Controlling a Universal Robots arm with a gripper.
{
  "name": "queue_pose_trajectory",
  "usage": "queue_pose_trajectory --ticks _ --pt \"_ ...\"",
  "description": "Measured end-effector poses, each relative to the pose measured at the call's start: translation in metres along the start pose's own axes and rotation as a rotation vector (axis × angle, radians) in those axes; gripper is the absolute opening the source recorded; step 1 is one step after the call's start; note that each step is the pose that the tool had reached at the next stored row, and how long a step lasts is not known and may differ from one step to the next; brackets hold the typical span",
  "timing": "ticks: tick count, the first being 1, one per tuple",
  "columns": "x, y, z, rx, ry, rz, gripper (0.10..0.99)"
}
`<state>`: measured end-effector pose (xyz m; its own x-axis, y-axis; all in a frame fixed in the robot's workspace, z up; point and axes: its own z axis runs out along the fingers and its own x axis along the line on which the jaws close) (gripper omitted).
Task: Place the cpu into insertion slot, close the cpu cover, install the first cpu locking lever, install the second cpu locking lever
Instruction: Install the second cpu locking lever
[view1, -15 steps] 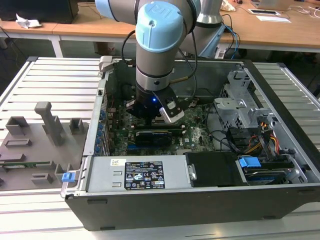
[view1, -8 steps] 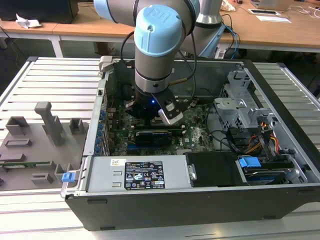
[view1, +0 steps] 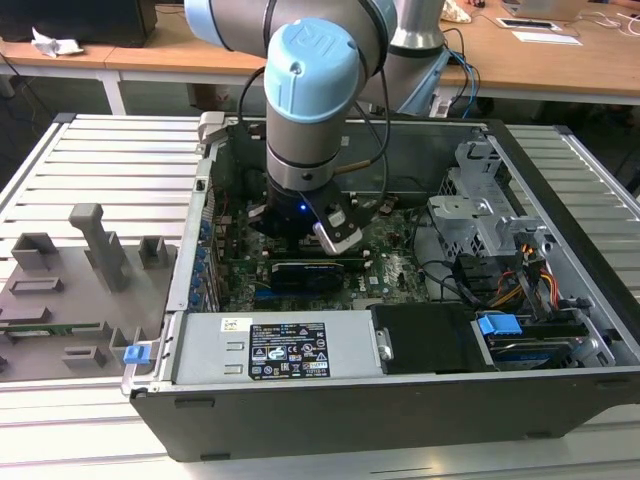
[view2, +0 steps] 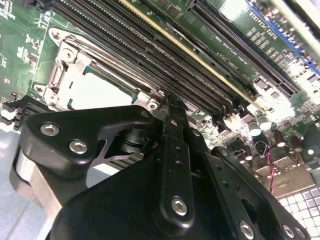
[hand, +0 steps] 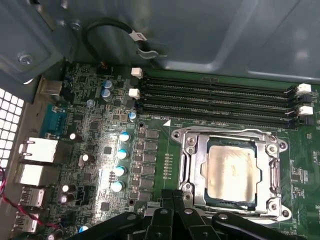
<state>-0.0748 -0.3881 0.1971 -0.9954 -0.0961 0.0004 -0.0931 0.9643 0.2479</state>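
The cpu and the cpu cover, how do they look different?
The cpu is a solid pale square; the cpu cover is a silver frame with a big window. The cpu sits in the middle; the cover lies flat around it. The cpu looks dull, the cover shinier. Both are square and metal.

This is a robotics lab or electronics workshop. An opened computer case (view1: 400, 300) sits on a slatted aluminium desk (view1: 100, 160), its green motherboard (hand: 100, 150) exposed below the claw. Grey fixture blocks (view1: 95, 250) lie well off to one side, and wooden desks (view1: 560, 60) with cables stand behind.
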Motion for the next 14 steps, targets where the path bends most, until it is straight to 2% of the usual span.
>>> queue_pose_trajectory --ticks 2,8,14 --pt "0.0007 0.0006 -0.0021 0.0 -0.0003 0.0 0.106" --pt "0.0009 0.004 -0.0154 0.001 -0.0002 0.0 0.106" --pt "0.0009 0.0044 -0.0171 0.001 -0.0003 0.0 0.106"
